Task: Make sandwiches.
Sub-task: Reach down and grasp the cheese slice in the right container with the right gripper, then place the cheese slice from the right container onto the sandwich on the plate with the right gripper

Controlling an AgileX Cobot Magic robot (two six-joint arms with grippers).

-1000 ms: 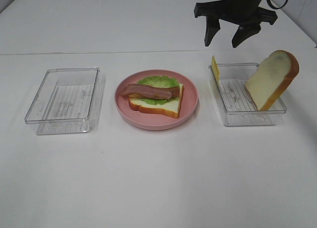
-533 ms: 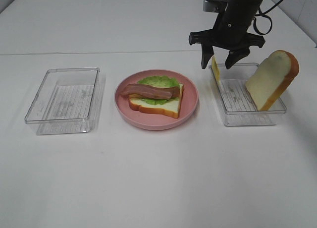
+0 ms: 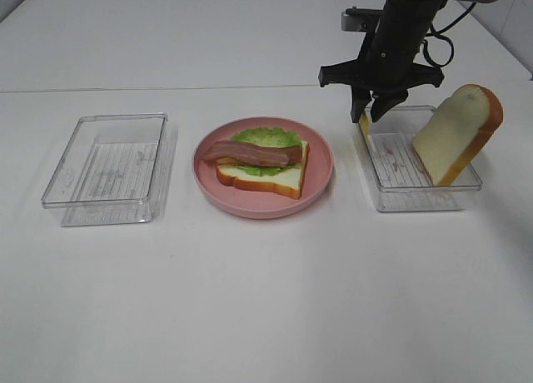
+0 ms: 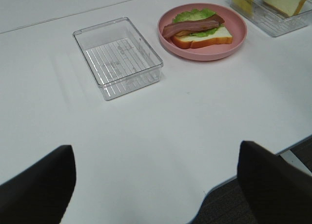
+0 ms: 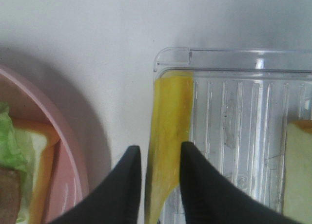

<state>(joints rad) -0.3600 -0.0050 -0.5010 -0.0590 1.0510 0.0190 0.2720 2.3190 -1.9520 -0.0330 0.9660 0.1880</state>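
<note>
You are working over a white table (image 3: 250,300). Take the round pink plate (image 3: 321,162) at its middle as your landmark.

Two clear plastic rectangular trays are sitting on either side of the plate, each a little apart from it. One tray (image 3: 112,212) is on the left-arm side and the other tray (image 3: 416,198) on the right-arm side.

Your right gripper (image 3: 366,116) is reaching down into the corner of the right-side tray nearest the plate's far edge.

A white toy bread slice with orange-brown crust (image 3: 454,133) is leaning tilted against the side of that tray farthest from the plate.

The sandwich is lying on the plate, half built. A second white bread slice (image 3: 266,179) is carrying a ruffled green lettuce leaf (image 3: 265,136), and a brown-red bacon strip (image 3: 250,154) is lying across the top.

A thin yellow cheese slice (image 5: 170,102) is standing on edge against the tray wall closest to the plate. In the wrist view, your right gripper's jaws are standing narrowly apart and straddling the cheese. A sliver of gap is showing on one side.

Your left gripper (image 4: 156,148) is hanging over bare table, well away from the plate on the near side. Its two dark fingers (image 4: 44,185) are spread wide and gripping nothing.
</note>
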